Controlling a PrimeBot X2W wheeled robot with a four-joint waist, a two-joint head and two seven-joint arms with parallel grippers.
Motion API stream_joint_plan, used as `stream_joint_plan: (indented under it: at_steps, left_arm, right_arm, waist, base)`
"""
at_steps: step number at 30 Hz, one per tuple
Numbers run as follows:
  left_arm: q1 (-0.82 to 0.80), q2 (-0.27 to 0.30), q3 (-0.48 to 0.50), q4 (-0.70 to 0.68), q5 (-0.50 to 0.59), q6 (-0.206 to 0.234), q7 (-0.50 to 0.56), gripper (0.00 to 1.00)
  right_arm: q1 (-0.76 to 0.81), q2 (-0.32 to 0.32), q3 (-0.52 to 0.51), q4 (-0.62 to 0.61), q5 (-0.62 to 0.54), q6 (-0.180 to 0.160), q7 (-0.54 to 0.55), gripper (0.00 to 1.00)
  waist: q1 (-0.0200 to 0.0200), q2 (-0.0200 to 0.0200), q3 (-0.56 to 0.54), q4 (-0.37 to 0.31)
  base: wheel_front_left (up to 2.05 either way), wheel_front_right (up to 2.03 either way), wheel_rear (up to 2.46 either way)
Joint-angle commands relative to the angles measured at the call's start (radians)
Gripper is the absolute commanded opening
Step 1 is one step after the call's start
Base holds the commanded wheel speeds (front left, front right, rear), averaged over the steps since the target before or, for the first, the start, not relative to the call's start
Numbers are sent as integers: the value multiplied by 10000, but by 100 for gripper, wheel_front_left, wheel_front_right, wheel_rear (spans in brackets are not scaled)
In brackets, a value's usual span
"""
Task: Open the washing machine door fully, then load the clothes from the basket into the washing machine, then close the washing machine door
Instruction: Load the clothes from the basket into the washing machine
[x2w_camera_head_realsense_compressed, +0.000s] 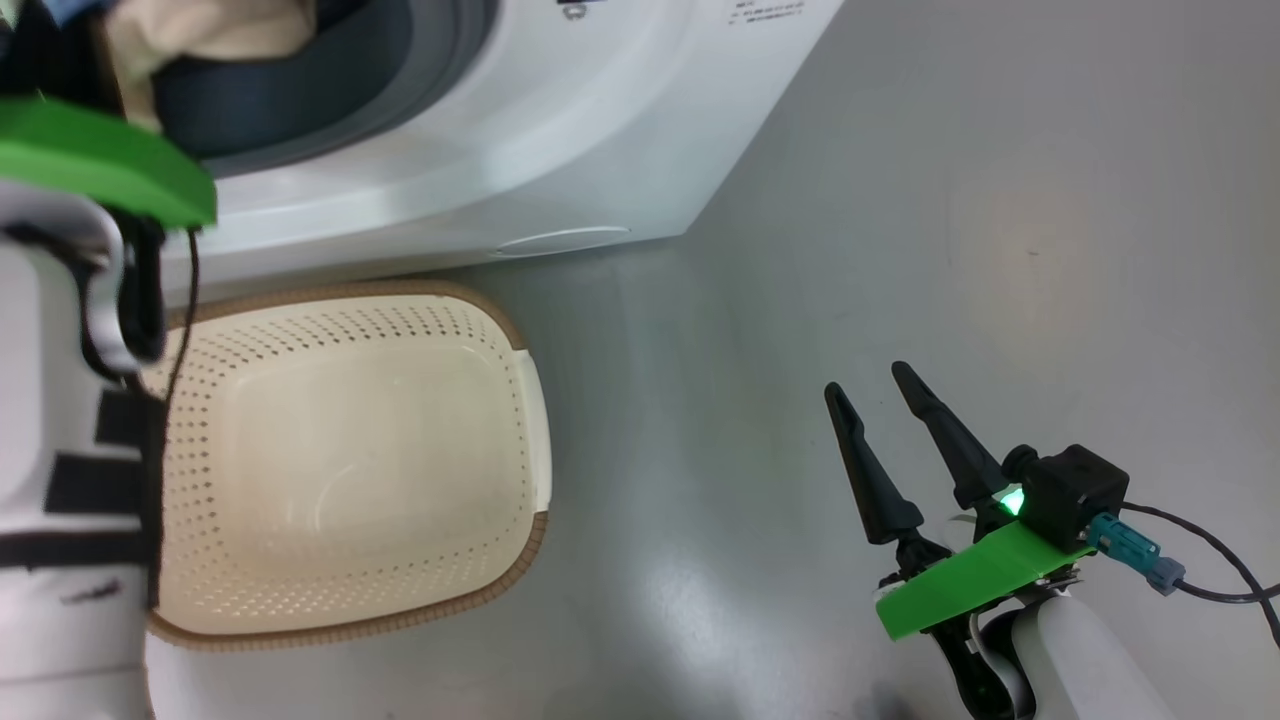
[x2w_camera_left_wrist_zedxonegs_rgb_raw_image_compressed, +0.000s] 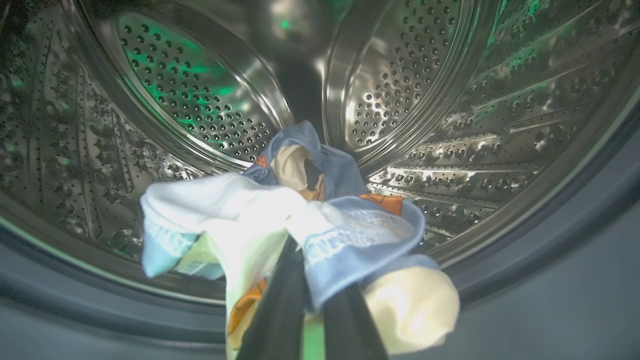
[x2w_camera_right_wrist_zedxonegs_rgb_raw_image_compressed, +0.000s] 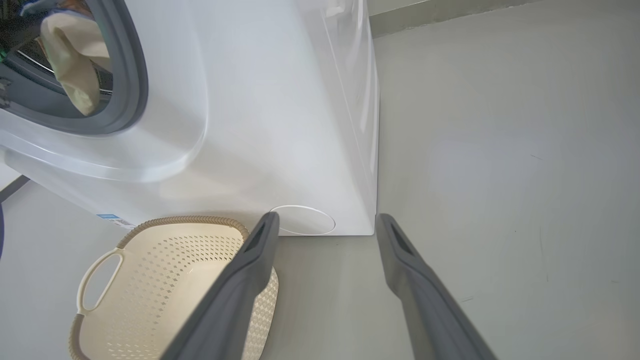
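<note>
Tightly pinched clothes (x2w_camera_left_wrist_zedxonegs_rgb_raw_image_compressed: 360, 235) at drum (x2w_camera_left_wrist_zedxonegs_rgb_raw_image_compressed: 425, 75) mouth, basket (x2w_camera_head_realsense_compressed: 400, 320) beside washing machine (x2w_camera_head_realsense_compressed: 560, 120)

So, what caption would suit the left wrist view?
Left gripper holds bundled clothes at the mouth of the steel drum.

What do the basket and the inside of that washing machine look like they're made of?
The basket looks like matte cream plastic, moulded with rows of holes; its brown rim seems only woven-look. The drum looks like polished steel: mirror-bright, perforated, throwing green reflections.
</note>
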Motion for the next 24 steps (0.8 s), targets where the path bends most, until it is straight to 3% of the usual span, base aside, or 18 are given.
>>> stream_joint_plan:
  at_steps: [1,7,17,24]
  left_arm:
    - [-383,488,186,-97,76,-8,100,0]
    - [-1680,615,-23,690,145,-95,525,0]
    - [-3551,621,-399,2376,43,-604,797,0]
    - [-4508,637,-647,3119,118,-787,424,0]
  right_arm:
    - [135,-5,242,-191,67,16,-48,100]
    - [67,55,274,-197,74,16,-48,100]
    - [-93,32,253,-259,130,16,-48,100]
    - [-160,84,209,-341,111,16,-48,100]
  waist:
    - [0,-1,139,-121]
    - [0,-1,413,-293]
    - [0,-1,1119,-367]
    - [0,-1,1798,-346]
  base:
    - [0,0,0]
    - [0,0,0]
    - [0,0,0]
    - [0,0,0]
